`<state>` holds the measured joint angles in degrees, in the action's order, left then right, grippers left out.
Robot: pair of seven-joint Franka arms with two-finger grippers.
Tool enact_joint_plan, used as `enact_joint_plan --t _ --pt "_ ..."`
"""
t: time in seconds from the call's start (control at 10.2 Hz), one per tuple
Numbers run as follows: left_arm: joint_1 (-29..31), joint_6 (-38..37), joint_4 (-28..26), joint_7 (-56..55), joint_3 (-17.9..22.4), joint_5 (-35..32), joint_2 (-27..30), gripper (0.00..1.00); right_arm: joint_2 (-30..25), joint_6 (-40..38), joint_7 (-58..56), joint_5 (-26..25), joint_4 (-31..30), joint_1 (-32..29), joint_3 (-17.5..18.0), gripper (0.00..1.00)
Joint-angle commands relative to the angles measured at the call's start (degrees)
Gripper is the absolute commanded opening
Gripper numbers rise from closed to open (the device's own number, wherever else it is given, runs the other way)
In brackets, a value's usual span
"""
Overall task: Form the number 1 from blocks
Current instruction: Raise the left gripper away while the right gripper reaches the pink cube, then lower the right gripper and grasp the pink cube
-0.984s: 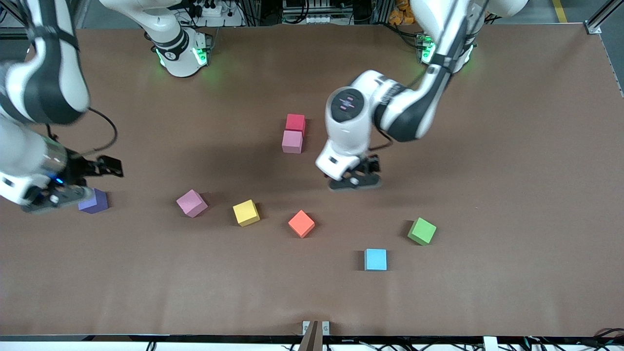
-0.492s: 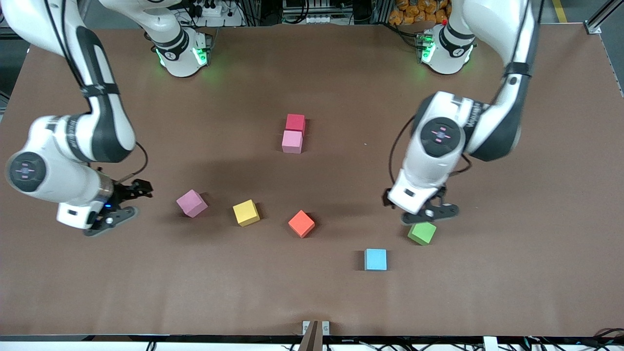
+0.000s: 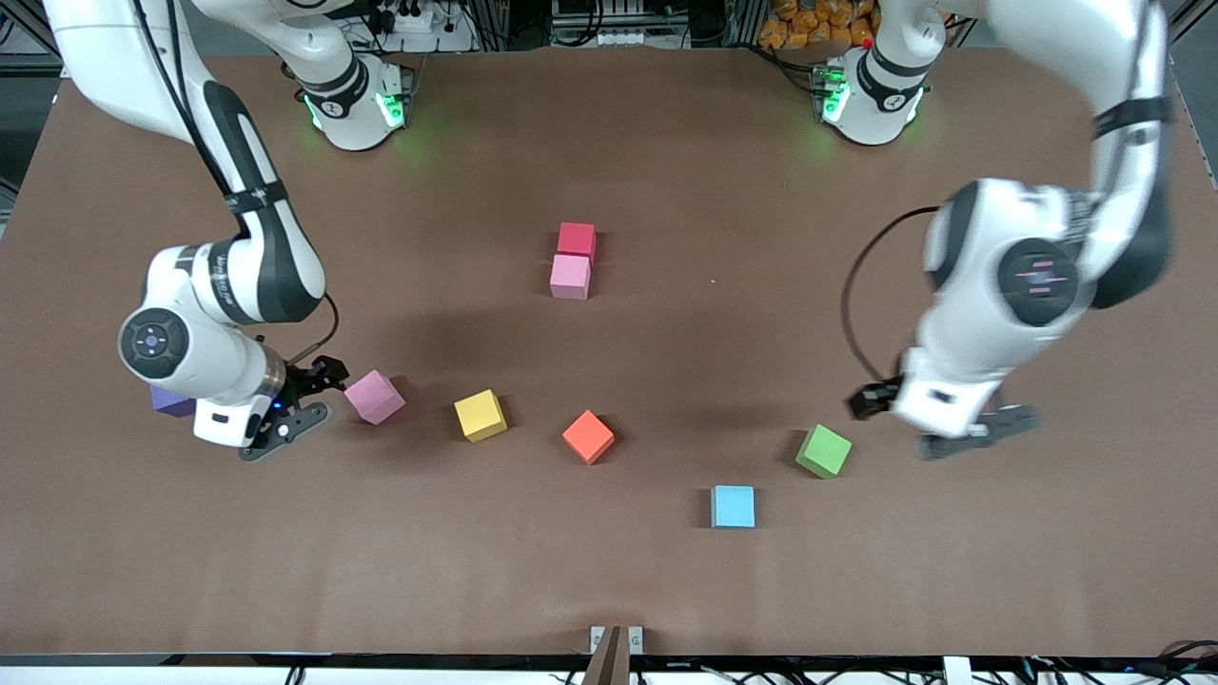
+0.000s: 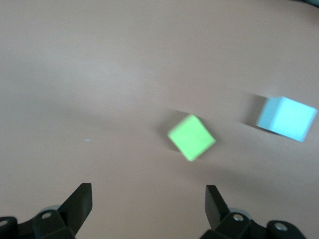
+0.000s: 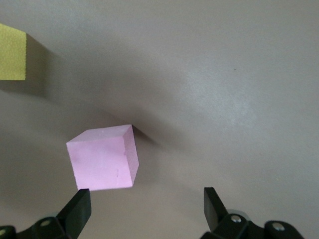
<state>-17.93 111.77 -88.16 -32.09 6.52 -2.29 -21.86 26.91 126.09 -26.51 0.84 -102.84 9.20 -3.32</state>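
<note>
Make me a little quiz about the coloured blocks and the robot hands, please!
1. True or false: the red block touches a pink block.
2. Which block is nearest the front camera? A) yellow block B) light blue block C) orange block
3. Fill in: the right gripper is open beside the loose ____ block, and the left gripper is open beside the green block.

Key: 1 true. 2 B. 3 pink.
</note>
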Motion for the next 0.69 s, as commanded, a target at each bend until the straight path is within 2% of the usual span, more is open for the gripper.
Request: enact_joint_plan --t 0.0,0.2,0.3,0.59 --pt "3.25 1.24 -10.86 2.1 -0.72 1.32 9.17 1.0 1.21 3.97 0.4 0.39 -2.01 -0.24 1.12 1.0" --pt "3.86 5.1 -20.43 7.0 -0.72 1.15 17.16 1.0 1.74 7.82 0.84 5.64 -4.81 -0.15 1.39 1.0" --pt "5.09 5.12 -22.3 11.91 -1.5 1.23 19.29 1.0 1.92 10.46 0.75 5.67 -6.39 0.29 1.48 1.0" --pt "8.78 4.51 -21.8 21.33 -7.55 1.24 20.37 1.0 2.45 11.02 0.75 5.75 -6.85 0.64 1.83 1.0"
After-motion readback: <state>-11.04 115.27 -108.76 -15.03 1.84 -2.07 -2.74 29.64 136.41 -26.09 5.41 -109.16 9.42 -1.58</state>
